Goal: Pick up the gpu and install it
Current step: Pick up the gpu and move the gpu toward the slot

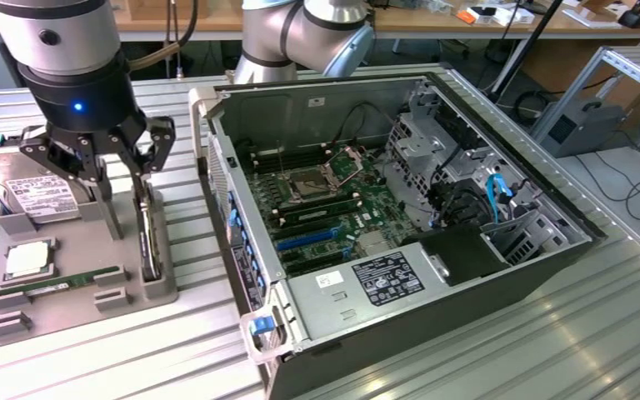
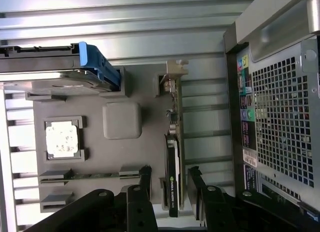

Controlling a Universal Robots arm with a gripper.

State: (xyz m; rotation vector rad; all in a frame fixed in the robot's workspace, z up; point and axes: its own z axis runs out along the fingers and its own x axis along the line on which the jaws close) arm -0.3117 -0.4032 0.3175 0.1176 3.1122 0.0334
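Note:
The gpu (image 1: 149, 243) stands on its long edge in a slot of the grey holder (image 1: 70, 312) at the exterior view's left. It is a thin card, seen edge-on with a black face, and the wrist view shows the gpu (image 2: 173, 142) from above. My gripper (image 1: 120, 185) hangs just above the card's middle, open. In the wrist view the gripper (image 2: 169, 170) straddles the card, with one black finger (image 2: 145, 176) on each side and a gap between each finger and the card. Nothing is held.
The open computer case (image 1: 587, 237) lies on its side beside the holder, motherboard (image 1: 332, 196) and blue slot (image 1: 307, 241) exposed. The holder also carries a hard drive (image 1: 33, 197), a CPU (image 1: 29, 260) and a RAM stick (image 1: 59, 285). The table is ribbed metal.

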